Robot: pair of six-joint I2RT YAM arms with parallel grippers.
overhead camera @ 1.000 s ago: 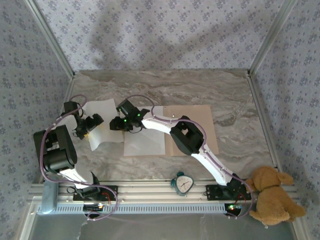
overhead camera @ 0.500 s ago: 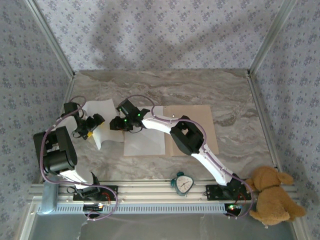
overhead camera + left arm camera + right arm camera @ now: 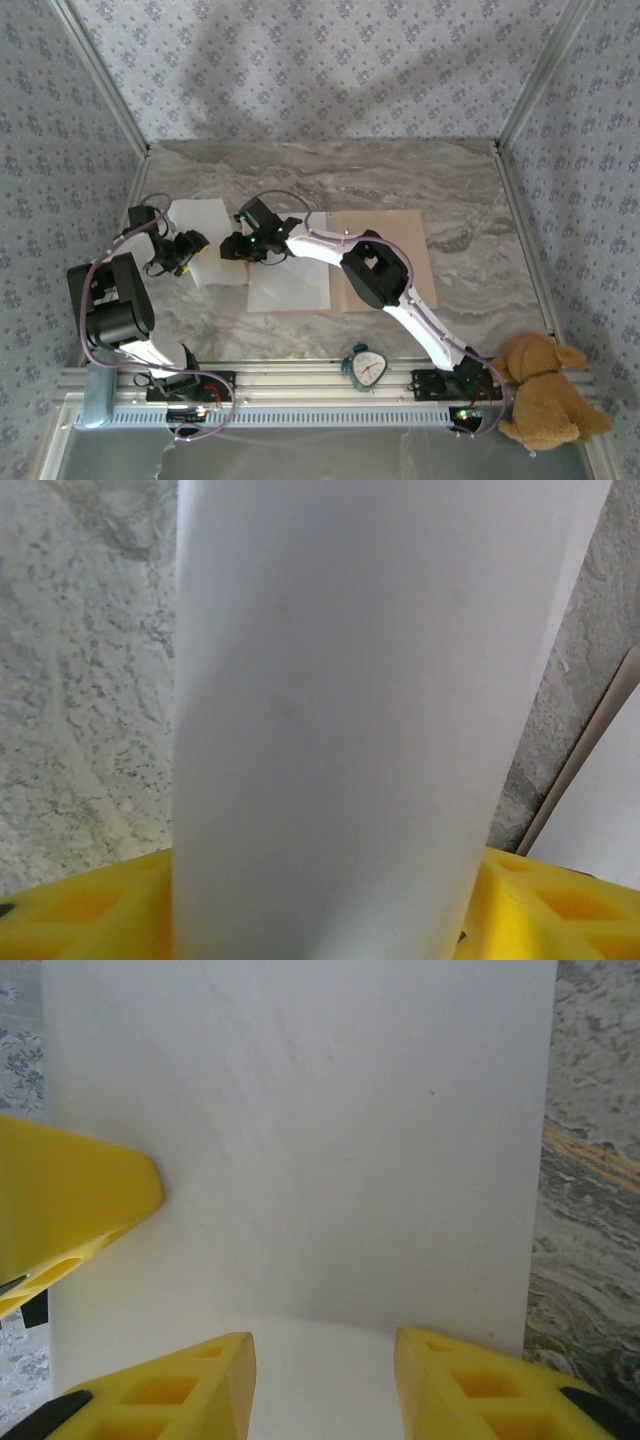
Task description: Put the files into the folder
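Bowing up off the table, the curled white paper sheet [image 3: 208, 238], thin, smooth and floppy, sits at 9 o'clock of the open flat tan cardboard folder [image 3: 385, 250]. The left gripper [image 3: 183, 252] is closing around its near edge but hasn't clamped it yet. The right gripper [image 3: 322, 1345], at 3 o'clock of the left one, hangs over the same sheet with yellow fingers spread and nothing pinched, probably set up for a handover. A second flat white paper sheet [image 3: 290, 285] already lies on the folder's 9 o'clock half. The grey veined marble-look table [image 3: 400, 180] looks slick.
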